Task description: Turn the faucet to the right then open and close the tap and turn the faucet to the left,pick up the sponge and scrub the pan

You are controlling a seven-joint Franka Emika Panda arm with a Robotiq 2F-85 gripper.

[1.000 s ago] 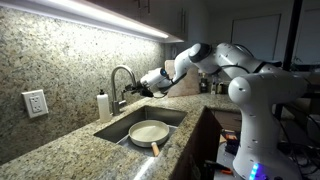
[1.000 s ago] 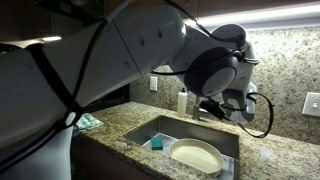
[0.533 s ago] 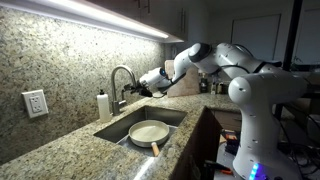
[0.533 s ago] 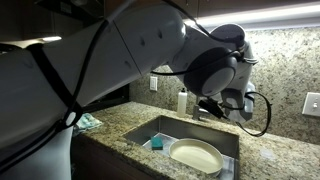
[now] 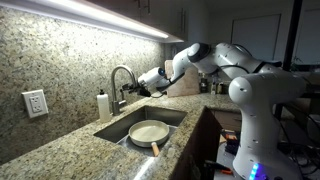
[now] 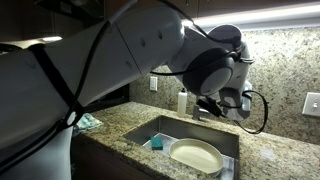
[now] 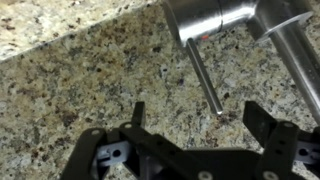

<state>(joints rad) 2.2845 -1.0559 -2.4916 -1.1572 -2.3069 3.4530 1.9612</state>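
Chrome tap lever (image 7: pixel 205 80) points down towards the gap of the wide-spread end effector (image 7: pixel 196 118), which holds nothing. The step in hand therefore looks like the tap work at the base of the faucet (image 5: pixel 121 68), not yet the scrubbing. The next move likely calls for easing forward until one side meets the lever, then pushing it across. The pan (image 5: pixel 149 132) lies in the sink (image 6: pixel 185 128), below and well apart from the end effector. The sponge (image 6: pixel 156 143) rests just beside the pan, untouched.

No writing can be read anywhere, perhaps owing to blur.
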